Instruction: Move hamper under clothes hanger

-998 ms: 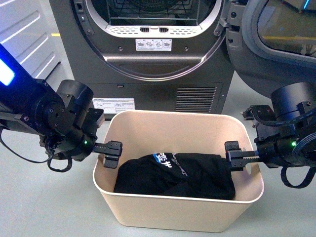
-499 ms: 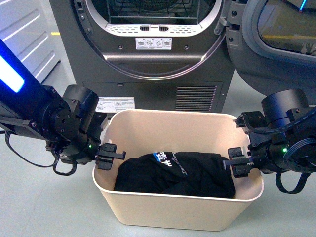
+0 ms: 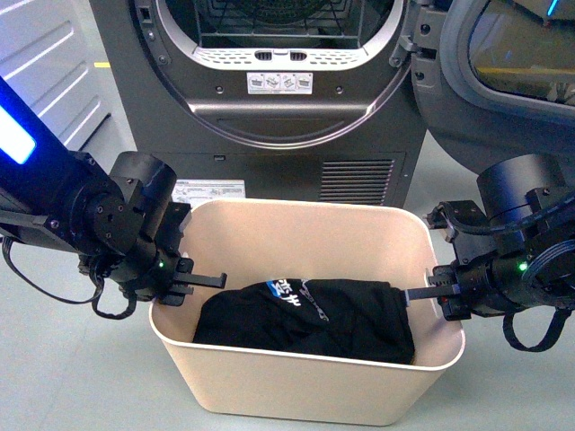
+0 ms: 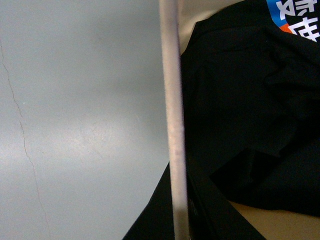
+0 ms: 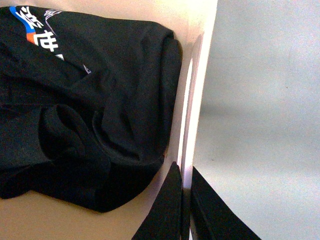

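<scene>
The hamper [image 3: 305, 388] is sitting just in front of the dryer [image 3: 287, 153], between the two arms, with grey floor [image 3: 54, 386] around it. Its bottom is in view just inside the near edge of the front view, but I cannot tell if it is touching the floor. The dryer's door [image 3: 512, 63] is hanging open at the far right. Inside the hamper a black garment [image 3: 305, 319] with a blue and white print is lying, covering most of the bottom.

The left gripper [image 3: 196, 280] is reaching over the left short wall of the hamper, with one finger showing inside, above the garment. In the left wrist view the beige rim is running between its two dark fingers [image 4: 150, 227] — they are pinching the wall, one on the floor side and one on the garment side. The right gripper [image 3: 429, 291] is holding the right short wall in the same way: in the right wrist view its fingers [image 5: 165, 210] are pressing close on both sides of the thin wall.
</scene>
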`<state>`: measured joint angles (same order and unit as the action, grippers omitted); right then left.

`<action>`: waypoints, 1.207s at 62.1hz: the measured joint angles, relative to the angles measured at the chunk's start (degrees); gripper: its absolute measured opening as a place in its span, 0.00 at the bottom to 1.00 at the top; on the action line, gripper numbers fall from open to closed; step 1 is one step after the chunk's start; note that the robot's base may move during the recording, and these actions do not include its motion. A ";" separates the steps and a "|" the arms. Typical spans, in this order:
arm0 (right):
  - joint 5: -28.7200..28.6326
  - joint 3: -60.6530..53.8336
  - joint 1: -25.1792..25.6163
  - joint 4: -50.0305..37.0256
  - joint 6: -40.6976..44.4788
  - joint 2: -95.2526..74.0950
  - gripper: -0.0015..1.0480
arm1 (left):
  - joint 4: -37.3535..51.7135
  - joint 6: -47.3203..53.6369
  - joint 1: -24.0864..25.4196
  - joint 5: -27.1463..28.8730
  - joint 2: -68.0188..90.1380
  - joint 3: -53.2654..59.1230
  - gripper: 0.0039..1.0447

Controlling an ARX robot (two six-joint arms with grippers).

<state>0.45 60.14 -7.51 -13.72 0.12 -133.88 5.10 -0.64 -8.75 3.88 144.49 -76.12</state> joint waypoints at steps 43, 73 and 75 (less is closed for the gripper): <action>-0.59 -2.38 0.61 -0.70 0.00 5.66 0.03 | 0.09 0.07 0.07 0.52 -5.81 1.73 0.04; -1.99 -2.29 -0.92 -0.81 -0.22 5.66 0.03 | 0.09 0.07 1.53 1.18 -5.84 1.95 0.04; -2.08 -2.29 -1.07 -0.81 -0.28 5.66 0.03 | 0.09 0.07 1.70 1.22 -5.84 1.97 0.04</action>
<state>-1.63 57.84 -8.58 -14.52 -0.16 -128.22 5.19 -0.58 -7.05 5.10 138.65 -74.15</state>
